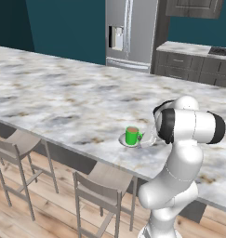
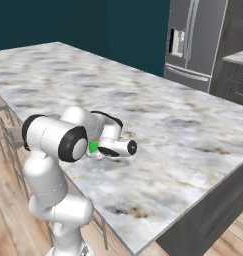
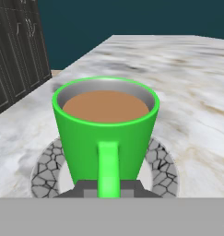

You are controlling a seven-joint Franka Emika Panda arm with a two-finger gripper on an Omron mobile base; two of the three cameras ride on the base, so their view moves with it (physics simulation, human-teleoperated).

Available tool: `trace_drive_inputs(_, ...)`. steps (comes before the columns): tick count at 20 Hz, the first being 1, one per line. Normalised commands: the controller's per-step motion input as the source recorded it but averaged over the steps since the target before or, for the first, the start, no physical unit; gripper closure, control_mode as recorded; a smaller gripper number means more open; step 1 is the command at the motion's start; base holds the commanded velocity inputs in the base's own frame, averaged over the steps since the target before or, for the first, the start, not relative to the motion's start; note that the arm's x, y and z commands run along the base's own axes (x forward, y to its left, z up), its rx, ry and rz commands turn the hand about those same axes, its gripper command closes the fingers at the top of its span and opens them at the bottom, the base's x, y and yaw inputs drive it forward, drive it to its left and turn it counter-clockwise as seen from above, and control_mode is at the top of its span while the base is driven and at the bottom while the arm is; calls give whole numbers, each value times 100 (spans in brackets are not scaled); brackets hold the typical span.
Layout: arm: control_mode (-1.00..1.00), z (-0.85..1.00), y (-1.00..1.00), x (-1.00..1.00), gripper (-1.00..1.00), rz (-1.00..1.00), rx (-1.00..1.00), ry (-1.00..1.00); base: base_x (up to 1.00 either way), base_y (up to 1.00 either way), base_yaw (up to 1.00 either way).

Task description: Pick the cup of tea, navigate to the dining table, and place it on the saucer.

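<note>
The bright green cup of tea stands upright on the round marbled saucer, with brown liquid inside. In the left base view the cup and saucer sit near the front edge of the dining table. My gripper is level with the cup's handle, which points toward the hand. The two dark fingertips press the handle from both sides, so the gripper is shut on it. In the right base view my forearm hides most of the cup.
Two bar stools stand below the table's near edge. A steel fridge and dark cabinets line the far wall. The marbled top stretches wide beyond the saucer.
</note>
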Motion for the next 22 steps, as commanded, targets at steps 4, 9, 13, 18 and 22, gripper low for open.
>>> trace_drive_inputs(4, -100, -2, 0, 5, 100, 0, -1, 0, 0, 0, 0)
trace_drive_inputs(9, -100, 0, 0, 0, 100, 0, 0, 0, 0, 0, 0)
trace_drive_inputs(13, -100, 0, 0, 0, -100, 0, 0, 0, 0, 0, 0)
trace_drive_inputs(18, -100, 0, 0, 0, -100, 0, 0, 0, 0, 0, 0)
trace_drive_inputs(22, -100, 0, 0, 0, -100, 0, 0, 0, 0, 0, 0)
